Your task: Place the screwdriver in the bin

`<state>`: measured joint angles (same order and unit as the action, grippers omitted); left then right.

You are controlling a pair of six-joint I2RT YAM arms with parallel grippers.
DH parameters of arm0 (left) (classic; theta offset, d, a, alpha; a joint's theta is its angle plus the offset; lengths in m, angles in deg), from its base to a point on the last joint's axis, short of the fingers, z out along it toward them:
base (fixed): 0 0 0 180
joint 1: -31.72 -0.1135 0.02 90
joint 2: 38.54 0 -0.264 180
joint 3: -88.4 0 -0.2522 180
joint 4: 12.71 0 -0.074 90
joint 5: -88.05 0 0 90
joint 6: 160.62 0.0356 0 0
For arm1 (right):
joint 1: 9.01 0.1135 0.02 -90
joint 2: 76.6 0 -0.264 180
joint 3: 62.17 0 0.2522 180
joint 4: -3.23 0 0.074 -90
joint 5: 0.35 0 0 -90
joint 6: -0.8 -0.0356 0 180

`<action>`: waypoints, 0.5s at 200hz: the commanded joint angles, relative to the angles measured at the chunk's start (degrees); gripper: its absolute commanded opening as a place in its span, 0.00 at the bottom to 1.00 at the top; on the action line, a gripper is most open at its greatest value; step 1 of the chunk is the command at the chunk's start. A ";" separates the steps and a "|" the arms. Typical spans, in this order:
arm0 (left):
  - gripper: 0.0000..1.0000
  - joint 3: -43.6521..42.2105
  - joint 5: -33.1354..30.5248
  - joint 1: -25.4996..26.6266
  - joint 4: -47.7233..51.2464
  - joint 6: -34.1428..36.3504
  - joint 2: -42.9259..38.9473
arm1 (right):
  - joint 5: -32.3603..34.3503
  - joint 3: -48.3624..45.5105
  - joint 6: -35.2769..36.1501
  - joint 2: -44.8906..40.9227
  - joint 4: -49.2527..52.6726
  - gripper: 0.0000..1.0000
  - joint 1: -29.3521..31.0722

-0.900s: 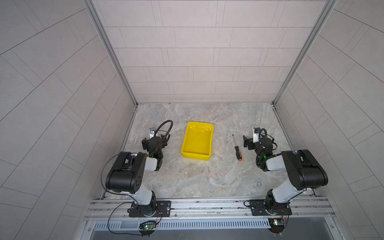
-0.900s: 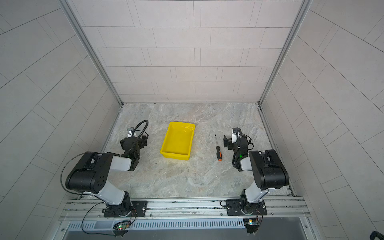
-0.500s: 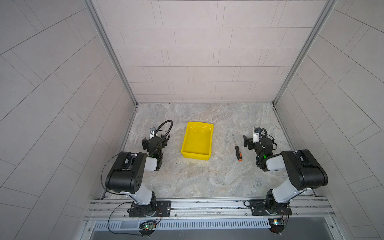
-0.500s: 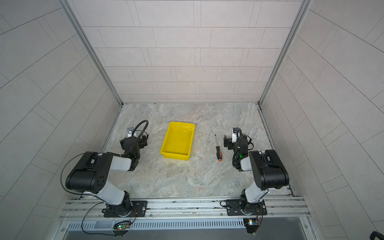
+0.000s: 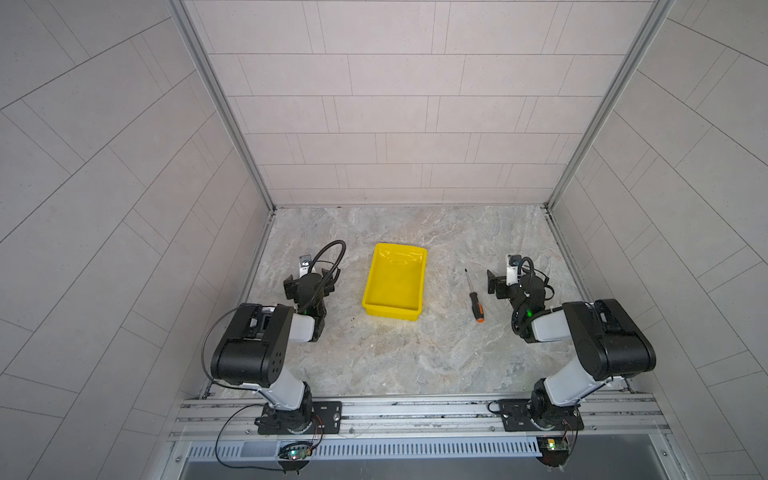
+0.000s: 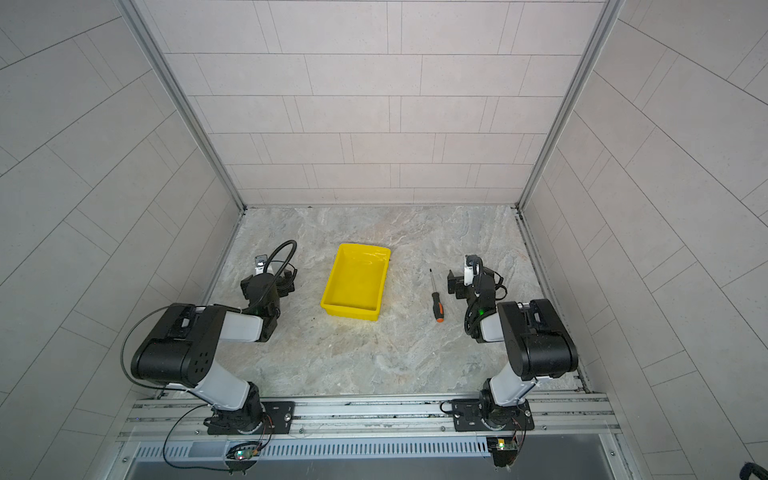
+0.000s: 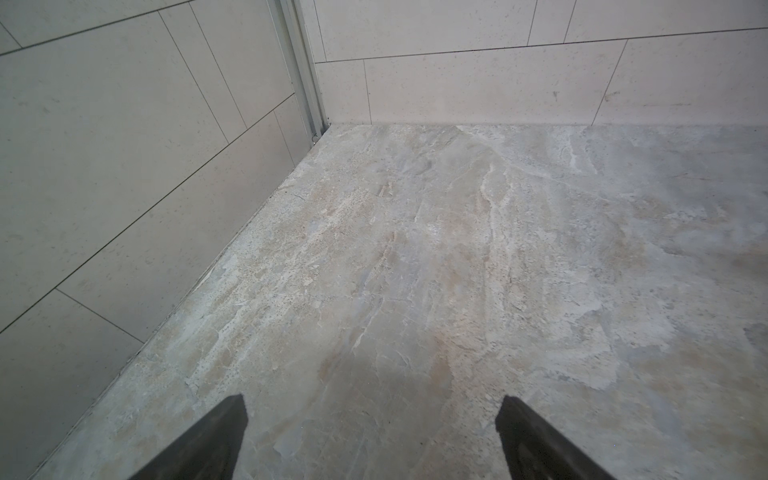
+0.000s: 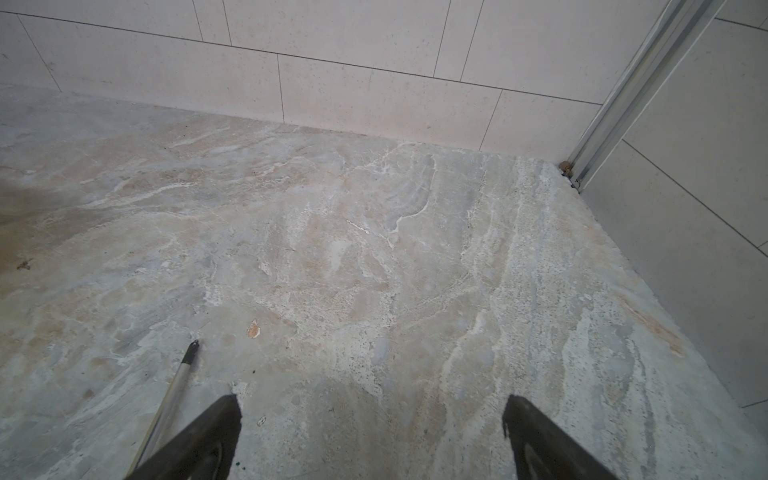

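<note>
Both stand released and empty: my left claw hangs over the surface left of the bin, my right claw right of it. The screwdriver lies flat on the surface between the bin and my right claw, outside the bin, its shaft just beside that claw.
</note>
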<state>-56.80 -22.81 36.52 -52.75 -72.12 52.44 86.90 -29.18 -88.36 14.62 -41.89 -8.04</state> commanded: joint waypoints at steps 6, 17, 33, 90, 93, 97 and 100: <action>1.00 0.50 -0.46 0.06 -1.84 0.20 0.16 | 0.10 -0.03 0.18 -0.78 0.01 0.99 0.08; 1.00 0.50 -0.55 0.04 -1.84 0.25 0.16 | 0.22 0.07 0.06 -0.80 0.17 0.99 0.08; 1.00 0.50 -0.53 0.09 -1.83 0.22 0.16 | 0.55 0.52 -0.02 -0.78 1.22 0.99 -0.09; 1.00 0.49 -0.49 0.12 -1.90 0.22 0.16 | 11.15 -7.51 0.36 -6.06 -9.56 0.99 3.19; 1.00 0.52 -0.47 0.11 -1.84 0.18 0.16 | 11.58 -7.99 0.41 -6.89 -9.54 0.99 3.43; 1.00 0.54 -0.49 0.09 -1.84 0.21 0.16 | 12.33 -8.41 0.51 -8.01 -9.34 0.99 3.72; 1.00 0.53 -0.49 0.08 -1.83 0.18 0.16 | 13.20 -8.57 0.60 -8.91 -8.99 0.99 4.01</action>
<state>-56.80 -22.79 36.52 -52.73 -72.12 52.44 93.13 -34.98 -88.44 11.15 -46.28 -5.75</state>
